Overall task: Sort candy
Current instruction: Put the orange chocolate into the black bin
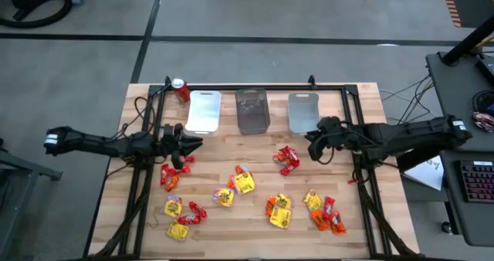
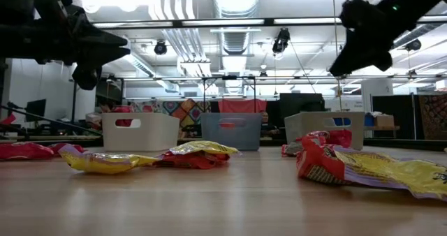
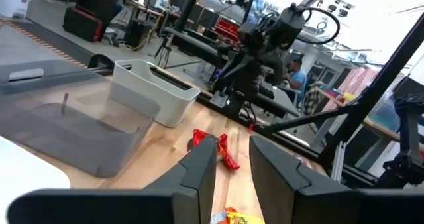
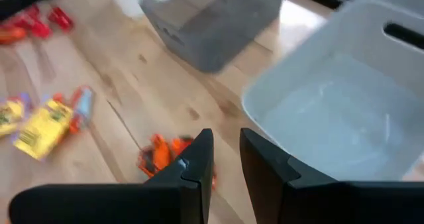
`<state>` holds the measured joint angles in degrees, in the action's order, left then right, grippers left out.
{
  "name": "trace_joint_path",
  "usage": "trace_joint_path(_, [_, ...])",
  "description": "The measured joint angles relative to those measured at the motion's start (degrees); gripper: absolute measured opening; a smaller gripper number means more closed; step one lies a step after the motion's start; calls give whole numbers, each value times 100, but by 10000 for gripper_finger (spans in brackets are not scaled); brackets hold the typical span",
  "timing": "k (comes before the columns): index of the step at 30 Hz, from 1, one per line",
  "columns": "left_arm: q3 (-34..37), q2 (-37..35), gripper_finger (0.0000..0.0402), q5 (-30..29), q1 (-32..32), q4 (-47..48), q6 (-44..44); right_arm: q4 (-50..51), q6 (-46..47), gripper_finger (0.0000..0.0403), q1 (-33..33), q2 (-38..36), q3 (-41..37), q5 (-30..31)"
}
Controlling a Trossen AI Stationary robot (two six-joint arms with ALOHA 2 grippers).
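Arms reach in from both sides above the wooden surface: the left claw hovers just in front of the white bin, the right claw in front of the pale grey bin, each with its fingers a narrow gap apart and holding nothing. Between those stands a dark translucent bin; all three look empty. Candy lies scattered over the near half of the surface, outside the bins.

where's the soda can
In the high view the soda can stands at the table's far left corner, just left of the white bin.
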<state>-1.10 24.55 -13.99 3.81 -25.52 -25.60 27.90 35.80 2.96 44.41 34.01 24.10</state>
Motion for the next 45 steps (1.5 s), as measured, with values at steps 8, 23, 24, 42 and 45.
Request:
trace_joint_path(8, [1, 422, 76, 173, 77, -1222, 576, -35, 17, 68, 0, 801, 697, 162])
trace_joint_path(23, [0, 1144, 76, 298, 98, -2239, 838, -183, -1470, 68, 39, 2210, 1206, -339])
trace_joint_path(24, [0, 1163, 76, 298, 98, -2312, 838, -178, -1521, 68, 39, 2301, 1271, -510])
trace_joint_path(42, [1, 1220, 76, 88, 94, -2468, 1015, -147, -2767, 186, 437, 4047, 1720, -1510])
trace_joint_path(45, [0, 1216, 76, 88, 94, -2530, 1020, -108, -2742, 193, 446, 4314, 1800, -1476])
